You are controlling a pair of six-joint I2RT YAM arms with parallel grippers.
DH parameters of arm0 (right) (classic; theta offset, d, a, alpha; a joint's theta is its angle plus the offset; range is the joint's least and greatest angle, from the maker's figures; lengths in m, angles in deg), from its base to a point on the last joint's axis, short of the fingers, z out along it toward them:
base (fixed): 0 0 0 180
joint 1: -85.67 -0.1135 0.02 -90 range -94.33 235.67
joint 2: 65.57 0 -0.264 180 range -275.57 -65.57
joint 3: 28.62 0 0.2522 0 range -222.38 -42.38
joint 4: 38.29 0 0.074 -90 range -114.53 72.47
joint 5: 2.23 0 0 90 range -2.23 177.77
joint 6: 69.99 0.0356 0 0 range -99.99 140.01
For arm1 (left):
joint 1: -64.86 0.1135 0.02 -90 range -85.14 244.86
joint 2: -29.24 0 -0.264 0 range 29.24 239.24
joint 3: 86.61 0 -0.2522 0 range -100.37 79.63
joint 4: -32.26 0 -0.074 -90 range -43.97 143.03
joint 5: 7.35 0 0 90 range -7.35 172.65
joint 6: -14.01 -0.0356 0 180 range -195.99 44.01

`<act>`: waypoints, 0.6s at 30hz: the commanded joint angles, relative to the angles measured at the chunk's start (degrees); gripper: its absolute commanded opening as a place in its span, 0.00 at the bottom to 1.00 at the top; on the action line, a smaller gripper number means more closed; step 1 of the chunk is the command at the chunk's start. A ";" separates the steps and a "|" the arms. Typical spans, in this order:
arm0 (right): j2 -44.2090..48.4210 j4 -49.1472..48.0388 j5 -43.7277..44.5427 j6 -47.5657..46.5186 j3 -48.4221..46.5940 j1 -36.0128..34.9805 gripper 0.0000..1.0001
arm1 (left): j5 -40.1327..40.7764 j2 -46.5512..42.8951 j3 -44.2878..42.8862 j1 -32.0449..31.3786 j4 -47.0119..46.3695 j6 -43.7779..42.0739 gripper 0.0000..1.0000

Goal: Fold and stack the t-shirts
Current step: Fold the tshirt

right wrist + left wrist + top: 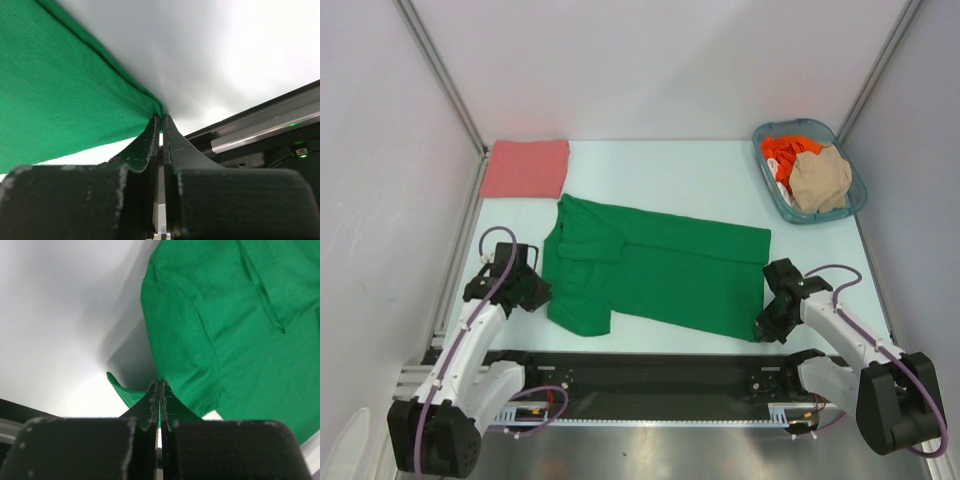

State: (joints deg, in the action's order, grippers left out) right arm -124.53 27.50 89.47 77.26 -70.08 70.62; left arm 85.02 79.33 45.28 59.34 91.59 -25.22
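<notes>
The green shirt [660,270] lies spread across the middle of the surface [700,180], collar end toward the left. The left tool [542,292] is clamped tight on the shirt's near left edge; in the left wrist view its fingers [151,407] meet with green cloth pinched between them. The right tool [765,322] is likewise closed on the near right corner, the hem caught at its fingertips [147,145]. A folded pink shirt [527,168] sits at the far left corner. The orange shirt [785,152] and beige shirt [820,178] lie crumpled in the basket [772,190] at far right.
</notes>
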 commanded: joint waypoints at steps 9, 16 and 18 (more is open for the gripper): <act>-4.48 1.67 0.69 -14.95 -12.71 7.84 0.00 | 1.06 3.52 -14.07 -0.37 0.85 -1.28 0.00; -14.07 -2.10 -0.64 -19.90 -18.87 9.51 0.00 | 0.62 11.60 -20.84 -0.63 -2.93 -2.51 0.00; -15.48 -2.63 -1.08 -20.95 -19.67 10.56 0.00 | 0.62 14.76 -23.30 -0.55 -3.64 -2.95 0.00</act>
State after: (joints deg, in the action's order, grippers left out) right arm -138.60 26.15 88.70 60.10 -87.07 79.89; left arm 85.44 91.17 26.55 59.19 91.00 -26.58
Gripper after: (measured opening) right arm 0.029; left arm 0.006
